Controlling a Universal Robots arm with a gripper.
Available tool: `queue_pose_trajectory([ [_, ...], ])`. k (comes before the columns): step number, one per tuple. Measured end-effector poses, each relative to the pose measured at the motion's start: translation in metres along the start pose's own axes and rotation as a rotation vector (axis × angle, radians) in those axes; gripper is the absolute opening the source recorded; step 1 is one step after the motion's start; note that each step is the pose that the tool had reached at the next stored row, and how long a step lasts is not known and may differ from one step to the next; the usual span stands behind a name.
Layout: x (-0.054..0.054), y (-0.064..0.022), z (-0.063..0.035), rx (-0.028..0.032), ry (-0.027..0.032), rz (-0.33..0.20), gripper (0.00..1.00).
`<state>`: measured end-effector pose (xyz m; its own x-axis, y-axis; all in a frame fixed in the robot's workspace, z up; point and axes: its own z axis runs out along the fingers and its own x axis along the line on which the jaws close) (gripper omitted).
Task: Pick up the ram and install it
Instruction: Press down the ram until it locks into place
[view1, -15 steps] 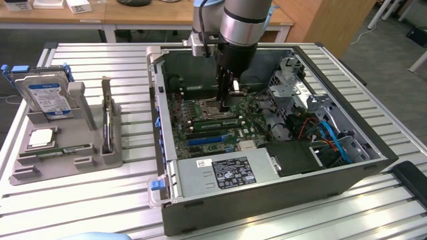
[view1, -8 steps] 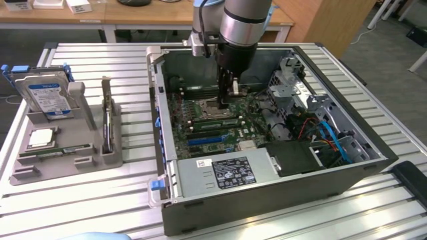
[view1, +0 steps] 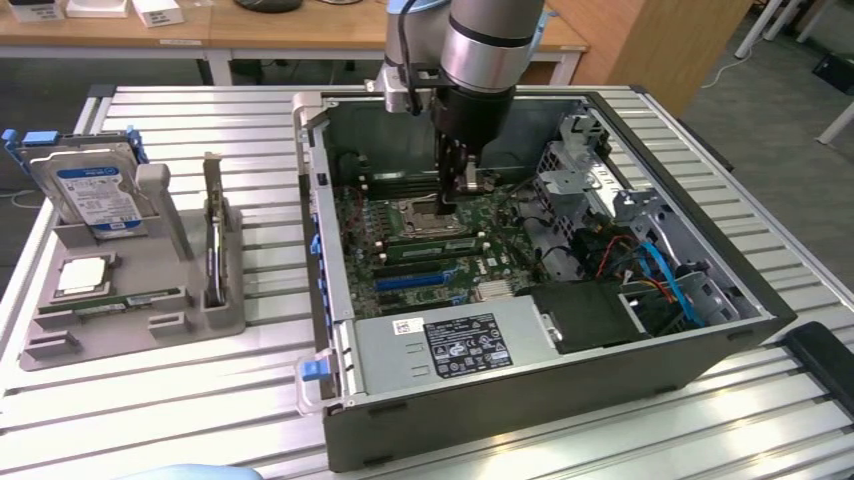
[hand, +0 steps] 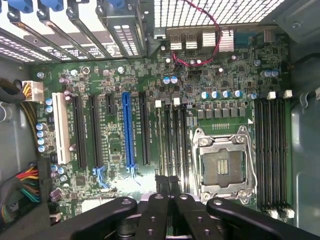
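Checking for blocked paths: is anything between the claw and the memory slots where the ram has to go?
Nothing visible. The shut claw hangs directly over the memory slots beside the CPU socket, with no cable or part across them. It does not grip the ram.

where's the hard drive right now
At the exterior view's left, the hard drive stands in the grey holder, behind the square silver chip, outside the computer case.

Slatted aluminium surface (view1: 200, 400) carrying open computer case (view1: 534, 400) toward exterior view's right, grey parts holder (view1: 147, 305) toward exterior view's left, well apart; black object (view1: 827, 360) at near right corner.
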<state>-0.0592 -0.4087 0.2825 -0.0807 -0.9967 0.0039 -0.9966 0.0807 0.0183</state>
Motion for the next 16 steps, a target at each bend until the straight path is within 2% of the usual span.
queue_pose_trajectory([
  [3, -0.001, -0.0100, -0.0002, 0.0001, -0.0001, 0.000, 0.10],
  [11, -0.004, -0.0455, -0.0008, 0.0001, -0.0003, 0.000, 0.10],
  [13, -0.004, -0.0510, -0.0009, 0.0002, -0.0005, 0.000, 0.10],
  [16, -0.004, -0.0541, 0.0011, 0.0001, -0.0003, 0.000, 0.10],
])
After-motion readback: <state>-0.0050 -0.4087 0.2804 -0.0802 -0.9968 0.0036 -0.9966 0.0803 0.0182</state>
